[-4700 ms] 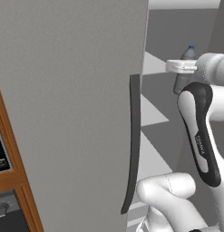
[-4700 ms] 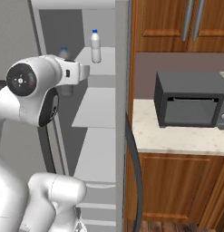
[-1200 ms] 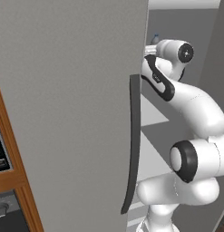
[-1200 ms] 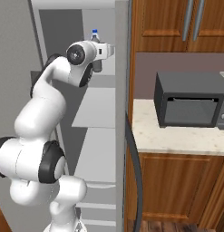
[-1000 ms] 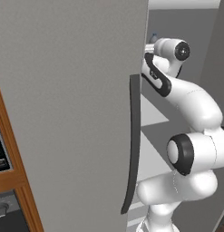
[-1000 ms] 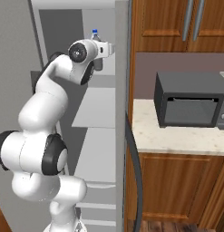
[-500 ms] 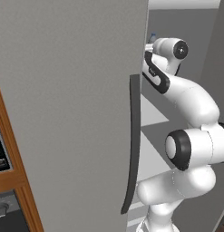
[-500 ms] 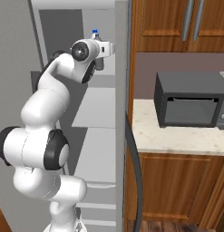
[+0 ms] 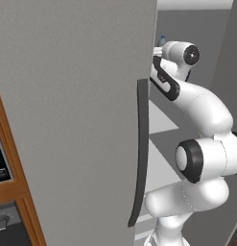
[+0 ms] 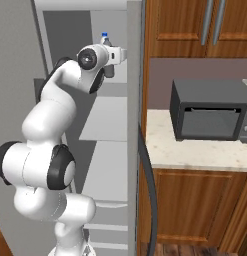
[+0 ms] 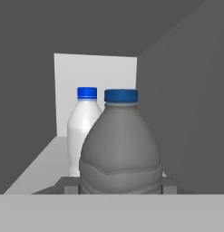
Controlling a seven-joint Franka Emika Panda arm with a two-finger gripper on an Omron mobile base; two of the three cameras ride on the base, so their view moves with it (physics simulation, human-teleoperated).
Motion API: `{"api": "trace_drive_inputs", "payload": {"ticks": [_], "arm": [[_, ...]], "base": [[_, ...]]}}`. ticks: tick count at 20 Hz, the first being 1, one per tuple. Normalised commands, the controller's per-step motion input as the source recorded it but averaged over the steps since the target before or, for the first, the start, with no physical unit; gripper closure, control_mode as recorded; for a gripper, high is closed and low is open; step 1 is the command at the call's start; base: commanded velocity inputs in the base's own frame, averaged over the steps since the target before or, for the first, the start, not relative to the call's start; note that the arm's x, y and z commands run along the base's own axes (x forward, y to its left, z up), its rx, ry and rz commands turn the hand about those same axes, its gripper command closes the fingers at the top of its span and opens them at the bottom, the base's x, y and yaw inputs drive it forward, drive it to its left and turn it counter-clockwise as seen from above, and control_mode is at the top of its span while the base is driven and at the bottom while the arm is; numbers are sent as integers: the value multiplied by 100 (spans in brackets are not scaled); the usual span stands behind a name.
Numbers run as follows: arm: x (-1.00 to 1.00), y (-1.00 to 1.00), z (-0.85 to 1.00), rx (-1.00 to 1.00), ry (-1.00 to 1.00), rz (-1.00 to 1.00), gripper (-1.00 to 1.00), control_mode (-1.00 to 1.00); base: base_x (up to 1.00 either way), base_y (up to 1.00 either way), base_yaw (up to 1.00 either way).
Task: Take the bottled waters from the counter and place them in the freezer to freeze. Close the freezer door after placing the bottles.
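Observation:
In the hand view the smoky grey bottled water (image 11: 120, 154) stands upright right in front of the camera, and my gripper (image 11: 120, 183) is shut on its lower body. The whitish bottled water (image 11: 84, 131) stands just behind it, to the left, on the freezer's pale top shelf (image 11: 41, 167). From the right base view my arm reaches up into the freezer (image 10: 102, 125). The hand (image 10: 115, 54) is at the top shelf, with a blue cap (image 10: 104, 36) showing above it. The freezer door (image 10: 136, 100) stands open, seen edge-on with its dark handle (image 10: 147, 180). The counter (image 10: 195, 150) lies to its right.
The plain grey fridge door (image 9: 77, 120) with its dark handle (image 9: 141, 153) takes up the left of the left base view. A dark microwave (image 10: 210, 116) sits on the counter under brown wall cabinets (image 10: 195, 27). Lower freezer shelves (image 10: 107, 120) lie below my arm.
Since the earliest frames my arm has stretched up and carried the grey bottle into the freezer's top shelf beside the white one. Over the last second it has hardly moved.

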Motion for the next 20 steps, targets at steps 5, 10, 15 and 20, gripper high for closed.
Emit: {"api": "trace_drive_inputs", "payload": {"ticks": [5,10,15,20], "arm": [[0,0,-12,0,0,0,100,-100],[0,0,-8,0,0,0,-100,-100],[0,0,-1,0,0,0,-100,-100],[0,0,0,0,0,0,-100,-100]], "base": [[0,0,0],[0,0,0],[0,0,0],[0,0,0]]}}
